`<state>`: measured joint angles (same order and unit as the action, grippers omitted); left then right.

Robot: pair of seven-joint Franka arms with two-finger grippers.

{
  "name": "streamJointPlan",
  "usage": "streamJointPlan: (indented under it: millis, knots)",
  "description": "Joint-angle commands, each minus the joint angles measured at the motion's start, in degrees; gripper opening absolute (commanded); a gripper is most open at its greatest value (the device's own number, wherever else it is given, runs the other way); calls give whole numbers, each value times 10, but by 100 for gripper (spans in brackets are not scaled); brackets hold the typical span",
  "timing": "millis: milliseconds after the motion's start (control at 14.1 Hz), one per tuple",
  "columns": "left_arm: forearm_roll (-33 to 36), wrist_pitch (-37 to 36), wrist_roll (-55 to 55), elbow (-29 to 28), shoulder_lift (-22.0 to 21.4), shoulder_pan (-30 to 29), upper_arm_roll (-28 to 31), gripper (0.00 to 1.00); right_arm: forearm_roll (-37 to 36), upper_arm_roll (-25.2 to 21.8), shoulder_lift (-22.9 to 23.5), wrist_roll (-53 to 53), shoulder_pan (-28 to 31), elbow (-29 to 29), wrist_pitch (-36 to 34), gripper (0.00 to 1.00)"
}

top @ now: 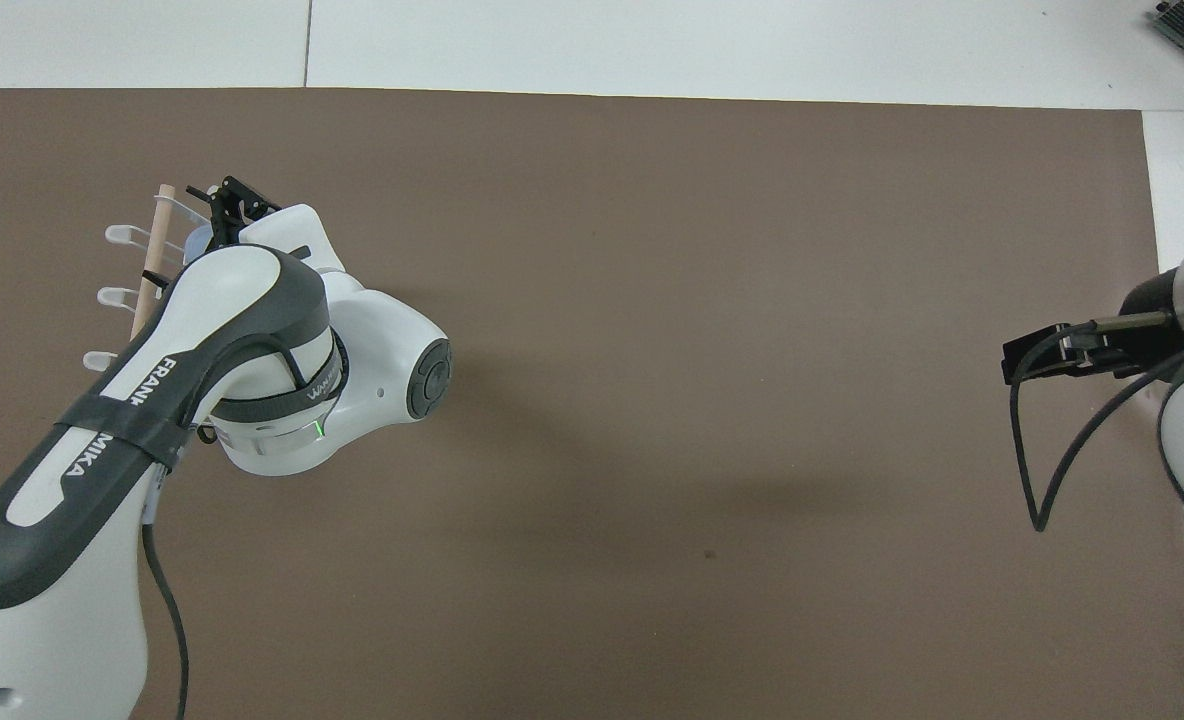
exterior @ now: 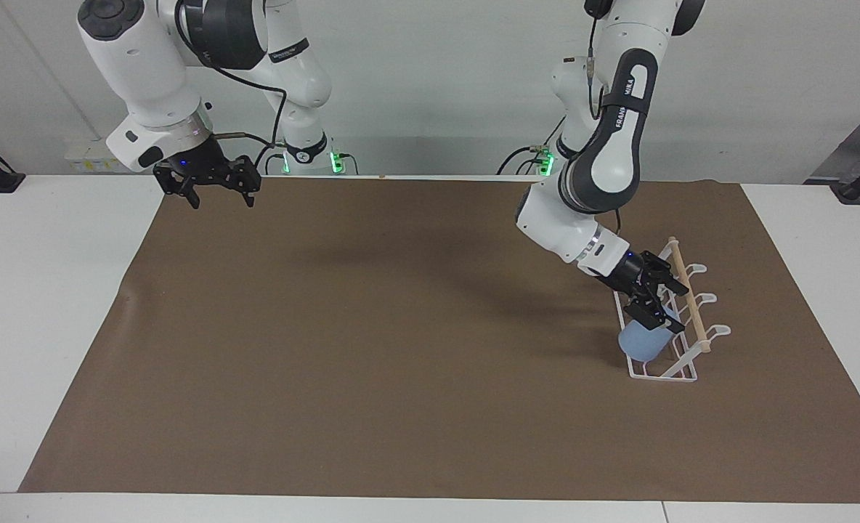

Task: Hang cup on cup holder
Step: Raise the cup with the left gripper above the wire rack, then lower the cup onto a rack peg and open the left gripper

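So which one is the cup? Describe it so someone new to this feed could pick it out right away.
Start from the brown mat and go to the left arm's end, where a white wire cup holder with a wooden dowel stands. The cup sits in that rack, just under the left gripper. It is the only light-blue thing there: small, plain, handleless.

My white counter (exterior: 59, 305) carries a brown paper mat (exterior: 372, 349) over most of its top, and the white wire cup holder (exterior: 661, 374) stands on that mat toward my left arm's end.
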<state>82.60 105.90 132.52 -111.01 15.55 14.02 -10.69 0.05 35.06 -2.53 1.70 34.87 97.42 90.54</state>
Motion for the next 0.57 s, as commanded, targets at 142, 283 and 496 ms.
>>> streamJointPlan:
  millis: [142,283,496]
  knots:
    - [5,-2,-22,9,-10,8,3,100,13,6,-15,-42,3,9,-3,100]
    - [-10,6,-74,8,-28,7,1,100,12,6,-14,-36,4,9,0,100]
    - [-115,38,-234,3,-70,5,1,100,13,6,-14,-35,4,9,2,100]
